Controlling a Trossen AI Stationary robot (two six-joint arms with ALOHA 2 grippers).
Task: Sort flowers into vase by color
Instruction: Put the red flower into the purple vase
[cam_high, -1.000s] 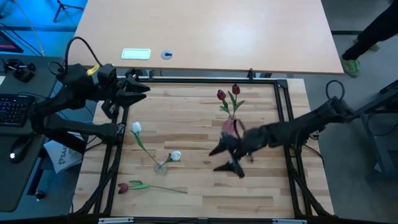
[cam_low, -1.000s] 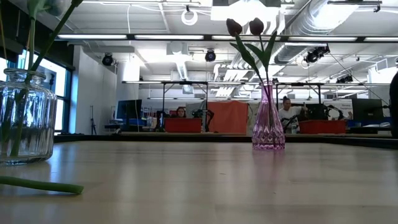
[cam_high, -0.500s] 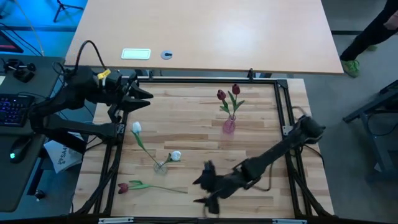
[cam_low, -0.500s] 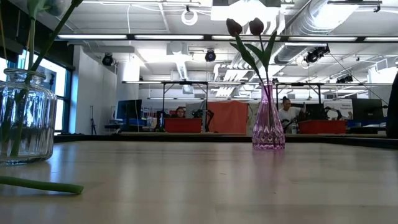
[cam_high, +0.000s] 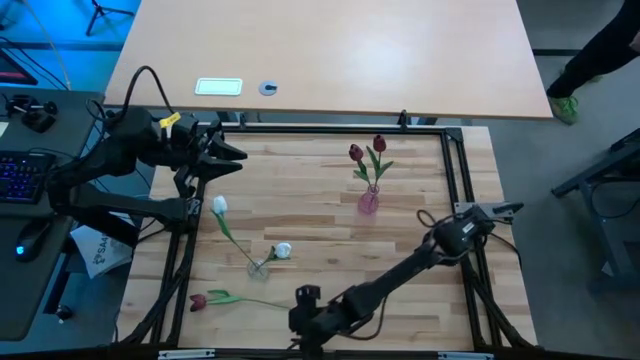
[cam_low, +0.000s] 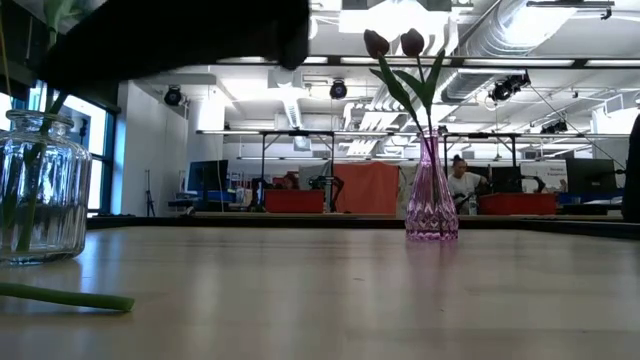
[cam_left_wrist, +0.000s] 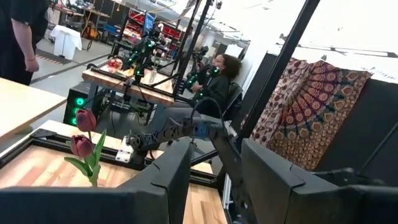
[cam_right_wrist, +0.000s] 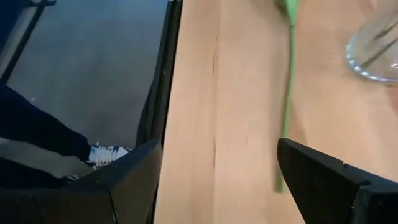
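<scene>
A pink vase holds two dark red tulips; they also show in the low view. A clear glass vase holds two white tulips. A third dark red tulip lies flat on the table, its stem running toward my right gripper. My right gripper is open and low near the table's near edge. In the right wrist view the stem's free end lies between its fingers. My left gripper is open and empty, raised at the far left.
A black metal frame borders the wooden table. My right arm stretches across the near right part of the table. The glass vase stands close beside the lying stem. The table's near edge runs along my right gripper.
My right gripper has swept from beside the pink vase toward the table's near edge and left, down to the free end of the lying red tulip's stem. The arm now shows at the top of the low view. The flowers and vases have stayed put.
</scene>
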